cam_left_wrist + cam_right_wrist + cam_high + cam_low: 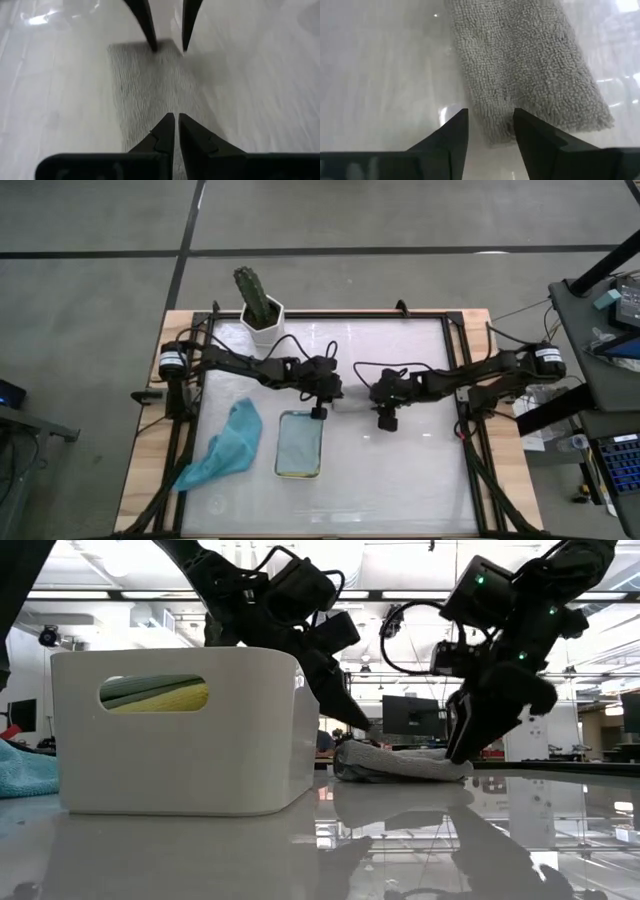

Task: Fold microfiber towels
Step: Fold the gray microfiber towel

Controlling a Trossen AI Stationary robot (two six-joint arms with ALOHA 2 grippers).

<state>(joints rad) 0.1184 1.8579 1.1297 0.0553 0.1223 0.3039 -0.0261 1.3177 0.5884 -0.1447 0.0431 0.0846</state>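
Tray (180, 770), green towel (150, 686), yellow towel (180, 698) inside

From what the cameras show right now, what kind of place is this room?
Probably a robotics lab or open workshop. A framed white table stands on a bare concrete floor, rows of ceiling lights run overhead, and a monitor stands behind the table.

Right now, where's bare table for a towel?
Widest bare patch: front right of the table, beside the tray. Also behind the arms, right of the plant pot. Crowded: centre, left gripper and right gripper at the grey towel; front left, teal towel beside tray.
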